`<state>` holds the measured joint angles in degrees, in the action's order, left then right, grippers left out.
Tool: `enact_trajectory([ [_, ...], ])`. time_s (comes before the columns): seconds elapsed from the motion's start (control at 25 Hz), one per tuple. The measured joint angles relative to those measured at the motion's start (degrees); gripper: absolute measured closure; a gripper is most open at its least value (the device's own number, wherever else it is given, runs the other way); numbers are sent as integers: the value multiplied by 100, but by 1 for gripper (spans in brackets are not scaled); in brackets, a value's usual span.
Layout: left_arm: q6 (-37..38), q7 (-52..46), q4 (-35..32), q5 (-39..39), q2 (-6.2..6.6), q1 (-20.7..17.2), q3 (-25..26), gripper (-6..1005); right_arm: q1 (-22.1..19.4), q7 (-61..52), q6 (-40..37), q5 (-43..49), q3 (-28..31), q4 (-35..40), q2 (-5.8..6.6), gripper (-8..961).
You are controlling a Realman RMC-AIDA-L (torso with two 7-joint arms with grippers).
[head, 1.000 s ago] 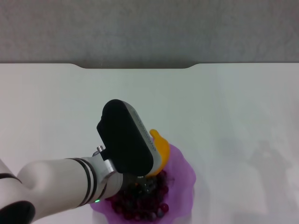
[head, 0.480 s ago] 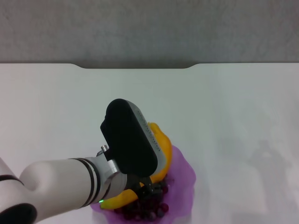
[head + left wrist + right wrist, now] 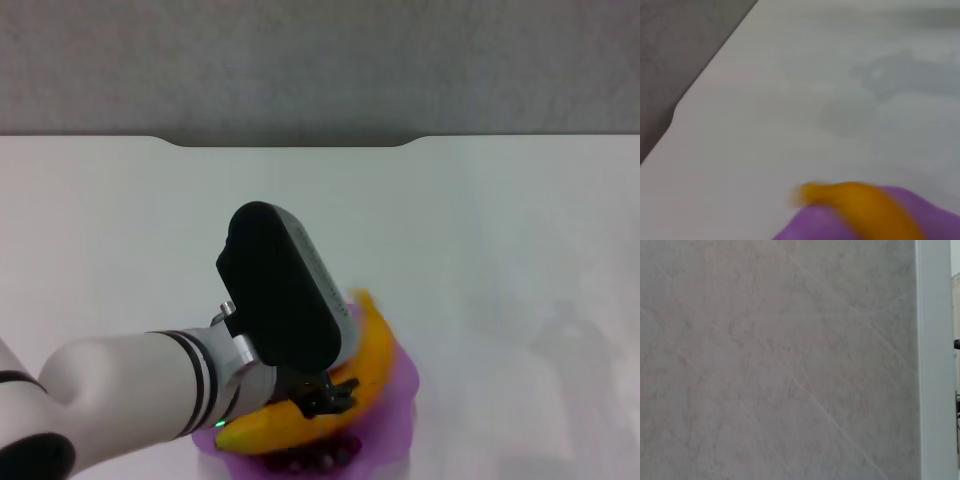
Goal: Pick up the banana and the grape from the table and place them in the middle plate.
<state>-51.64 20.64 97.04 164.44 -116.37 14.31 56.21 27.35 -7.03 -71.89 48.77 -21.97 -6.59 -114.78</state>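
Left end effector (image 3: 328,392) sits over the banana (image 3: 362,372) on the middle plate (image 3: 402,400).

Banana, grapes and purple plate at the near edge of the white counter (image 3: 480,250).

The banana (image 3: 345,385), glossy orange-yellow and curved, lies across the middle plate (image 3: 402,395), its upper end rising past the plate's far rim and its lower end pointing left. Beneath it, only a few dark red-purple berries of the grape (image 3: 315,462) show, lying inside the translucent purple, wavy-rimmed plate. In the left wrist view the banana (image 3: 860,202) is a blurred orange shape over the plate (image 3: 935,220).
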Motion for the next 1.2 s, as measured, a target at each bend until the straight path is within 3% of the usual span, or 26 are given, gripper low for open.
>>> enact_trajectory([
  [0.64, 26, 470, 656, 0, 15, -69, 215, 167, 7, 0, 60, 1, 0, 9, 0, 955],
  [0.88, 597, 688, 842, 8, -1, -100, 720, 172, 10, 0, 62, 1, 0, 9, 0, 955],
  [1.08, 1364, 697, 923, 5, 0, -402, 1046, 312, 16, 0, 62, 0, 0, 9, 0, 955],
  [1.2, 2250, 697, 827, 3, -1, -733, 1131, 452, 17, 0, 64, 1, 0, 8, -1, 955],
])
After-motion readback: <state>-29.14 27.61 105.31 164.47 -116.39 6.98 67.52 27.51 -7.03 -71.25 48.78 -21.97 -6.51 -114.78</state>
